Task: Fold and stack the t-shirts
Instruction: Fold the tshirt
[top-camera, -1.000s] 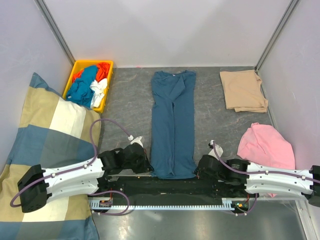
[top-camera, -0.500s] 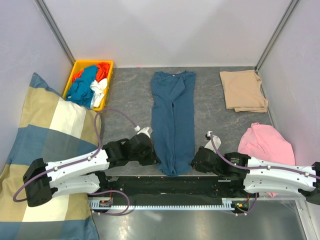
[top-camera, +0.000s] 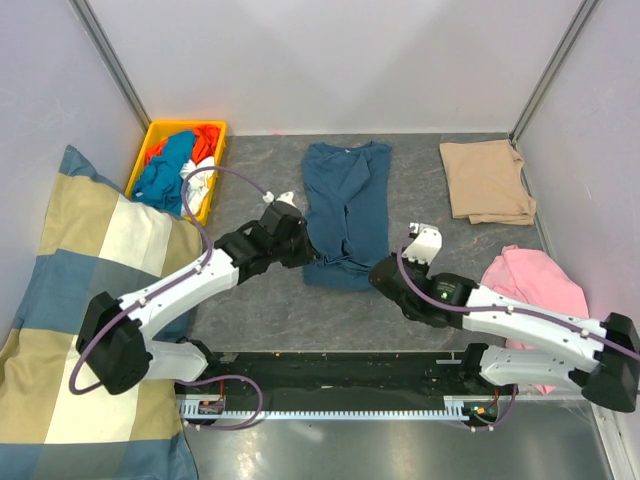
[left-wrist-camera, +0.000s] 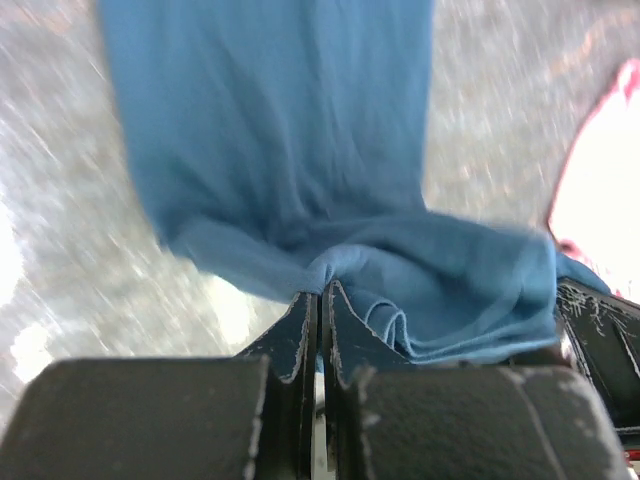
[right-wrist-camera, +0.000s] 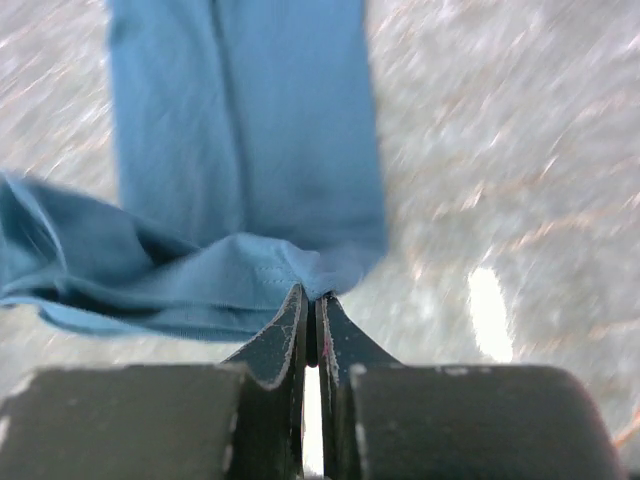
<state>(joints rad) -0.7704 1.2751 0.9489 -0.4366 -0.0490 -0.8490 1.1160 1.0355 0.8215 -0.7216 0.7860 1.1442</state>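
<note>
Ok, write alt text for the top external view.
Left claw and right claw pinch the near hem of a teal t-shirt, doubled back over itself on a grey table. A folded tan t-shirt lies far right, pink cloth nearer; a yellow bin of clothes and checked cushion sit left.

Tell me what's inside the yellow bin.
The bin holds a teal cloth, an orange cloth and a white cloth, bunched together. Anything beneath them, and the bin's floor, is covered.
</note>
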